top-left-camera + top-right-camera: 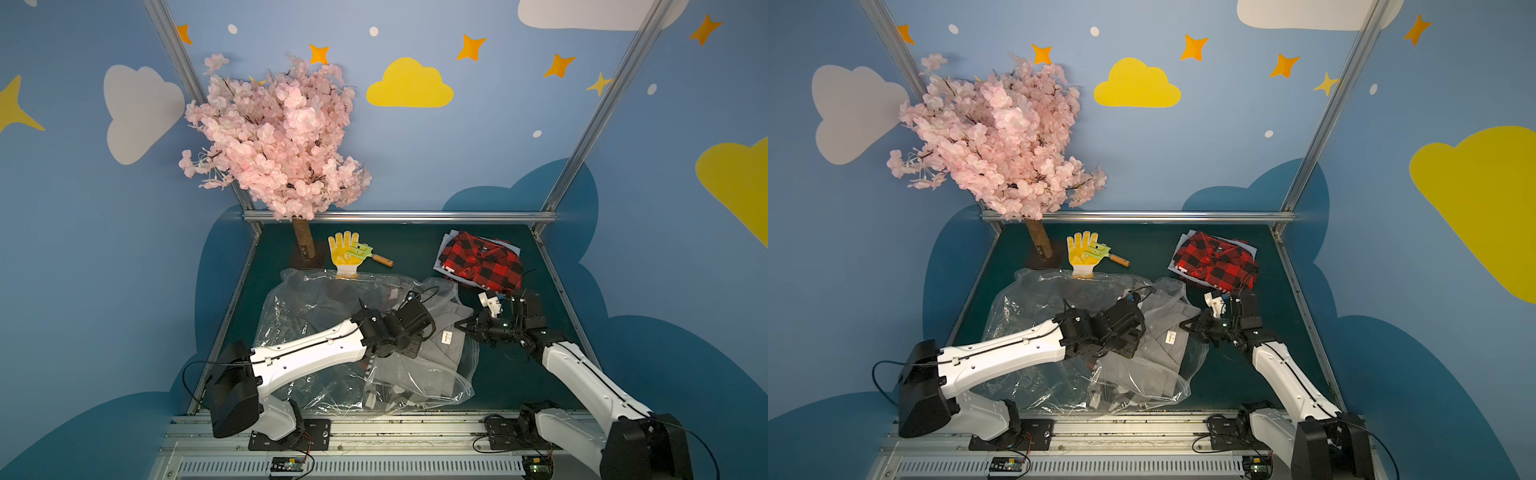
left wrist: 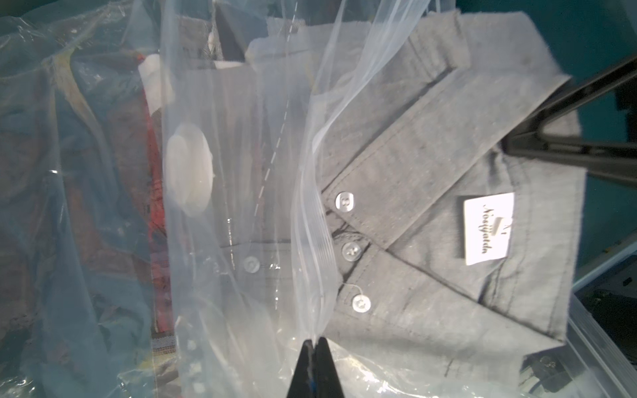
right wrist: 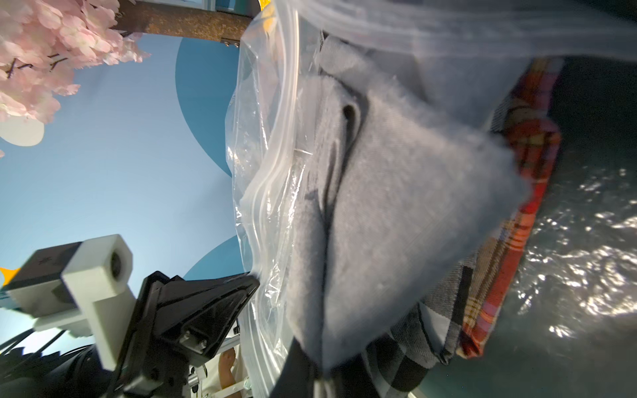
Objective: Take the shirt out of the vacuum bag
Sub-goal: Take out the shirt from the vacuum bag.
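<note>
Top view: vacuum bag (image 1: 299,307) on green tabletop (image 1: 415,249); blue cloud-painted walls (image 1: 457,158).

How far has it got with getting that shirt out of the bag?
Roughly halfway. Done: the collar end of the grey shirt shows outside the mouth of the vacuum bag. In hand: the left gripper pinches the zip edge, the right gripper grips the collar. Left: sliding out the lower part, under plastic.

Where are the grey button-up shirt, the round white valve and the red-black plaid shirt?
grey button-up shirt (image 2: 431,155): left wrist view, on its collar.
round white valve (image 2: 189,175): left wrist view, its centre.
red-black plaid shirt (image 1: 484,259): in a top view, mid-fabric.
</note>
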Robot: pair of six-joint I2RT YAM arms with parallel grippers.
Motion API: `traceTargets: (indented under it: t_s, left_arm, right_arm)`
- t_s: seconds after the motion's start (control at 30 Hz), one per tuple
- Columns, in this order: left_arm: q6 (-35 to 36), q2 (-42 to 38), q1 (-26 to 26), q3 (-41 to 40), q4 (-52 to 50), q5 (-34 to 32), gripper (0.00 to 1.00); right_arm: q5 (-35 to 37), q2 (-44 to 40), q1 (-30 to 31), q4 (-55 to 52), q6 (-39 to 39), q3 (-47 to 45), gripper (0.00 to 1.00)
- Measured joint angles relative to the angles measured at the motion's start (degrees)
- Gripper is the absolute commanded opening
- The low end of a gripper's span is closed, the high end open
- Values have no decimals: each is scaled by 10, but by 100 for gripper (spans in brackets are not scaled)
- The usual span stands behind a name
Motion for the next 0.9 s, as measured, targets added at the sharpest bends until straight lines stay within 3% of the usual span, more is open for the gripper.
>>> traceTargets:
  t_s: [0.2, 0.4, 0.6, 0.9]
  left_arm:
    - [-4, 11, 1, -10, 10, 1, 3]
    - [-11, 31, 2, -10, 10, -3, 3]
    - [-13, 40, 4, -25, 21, -3, 3]
    - [-13, 48, 5, -57, 34, -3, 3]
  right_arm:
    - [-16, -38, -60, -58, -42, 20, 0]
    - [-30, -37, -158, -156, -129, 47, 0]
    - [9, 18, -227, -236, -206, 89, 0]
    - [95, 184, -261, -315, -288, 187, 1]
